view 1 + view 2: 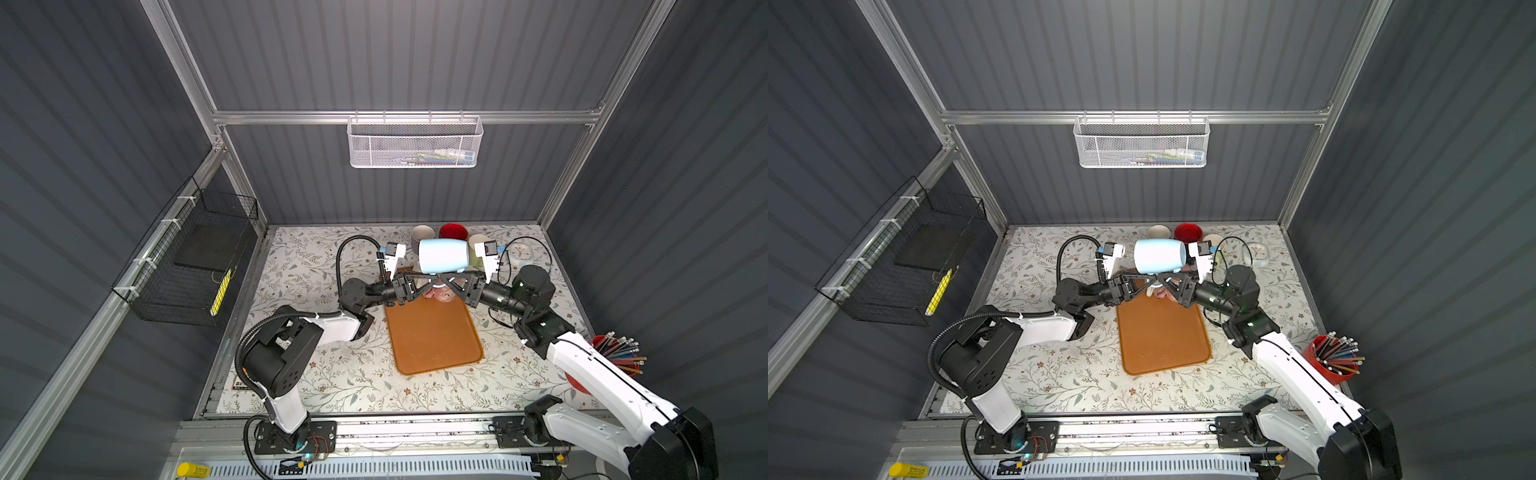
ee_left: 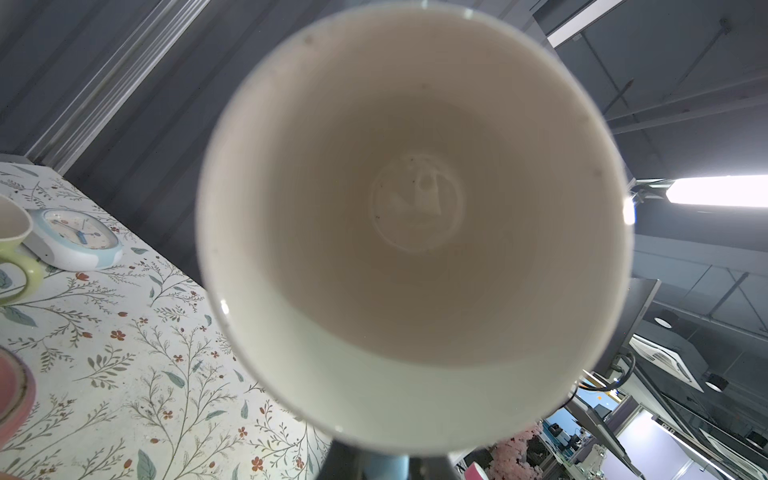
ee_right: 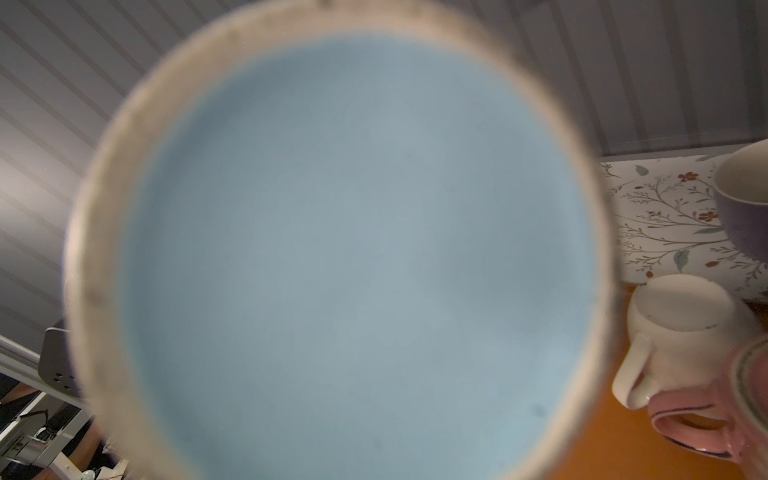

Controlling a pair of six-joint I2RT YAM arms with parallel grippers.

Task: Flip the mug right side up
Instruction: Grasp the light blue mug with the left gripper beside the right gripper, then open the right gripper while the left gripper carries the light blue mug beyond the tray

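A light blue mug (image 1: 442, 255) (image 1: 1158, 255) hangs on its side in the air above the far end of the orange tray (image 1: 432, 336). Its mouth faces my left arm: the left wrist view looks straight into the white inside of the mug (image 2: 415, 208). The right wrist view is filled by the mug's blue base (image 3: 353, 249). Both grippers meet under the mug. My left gripper (image 1: 434, 280) (image 2: 386, 467) is shut on a blue part of the mug, apparently its handle. My right gripper (image 1: 448, 280) is closed at the same spot; its fingertips are hidden.
A white mug (image 3: 681, 332) and a pink mug (image 3: 698, 424) sit on the tray just below the grippers. A grey mug (image 1: 422, 237), a red mug (image 1: 453, 232), a greenish mug (image 1: 477, 241) and a clock (image 1: 519, 253) stand at the back. A red pencil cup (image 1: 615, 357) is at the right edge.
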